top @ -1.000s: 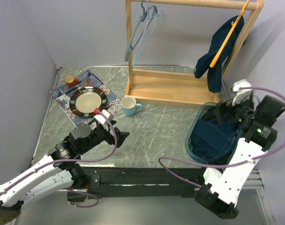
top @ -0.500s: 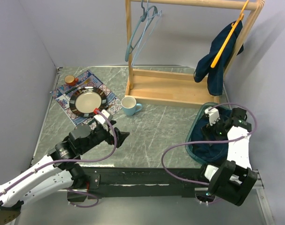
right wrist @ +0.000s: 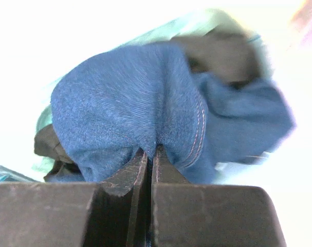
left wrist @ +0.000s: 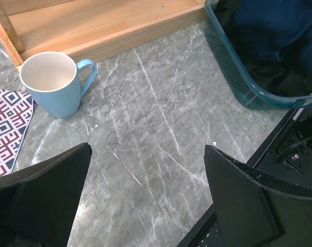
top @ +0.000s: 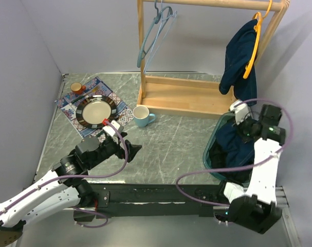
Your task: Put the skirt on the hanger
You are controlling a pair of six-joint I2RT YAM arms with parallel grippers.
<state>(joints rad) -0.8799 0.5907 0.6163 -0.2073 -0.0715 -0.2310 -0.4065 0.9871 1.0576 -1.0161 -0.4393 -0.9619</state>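
Pinching a fold of blue denim between fingers pressed tightly together, the right gripper (right wrist: 149,154) sits low over the bin (top: 209,154) just in front of the right end of the wooden rack (top: 181,98). The cloth it holds looks to be the skirt (right wrist: 130,108), which lies bunched in that bin on top of darker clothes. Only a small ridge of it is caught; the rest is heaped loosely, and none of it is lifted clear as far as I can tell.

At the rack's right end an orange hanger (top: 254,49) hangs from the top bar with a dark blue garment (top: 238,56) draped over it. At the left end a teal hanger (top: 151,36) hangs bare. The left gripper (left wrist: 148,170) hovers well in front of the rack's left end, fingers spread wide and holding nothing, with a blue mug (left wrist: 50,82) between it and the rack's base.

By my reading the task is at its start. The grab is made, but lifting the skirt out, carrying it up to the rack and setting it on a hanger, probably the bare teal one, are all left to do.
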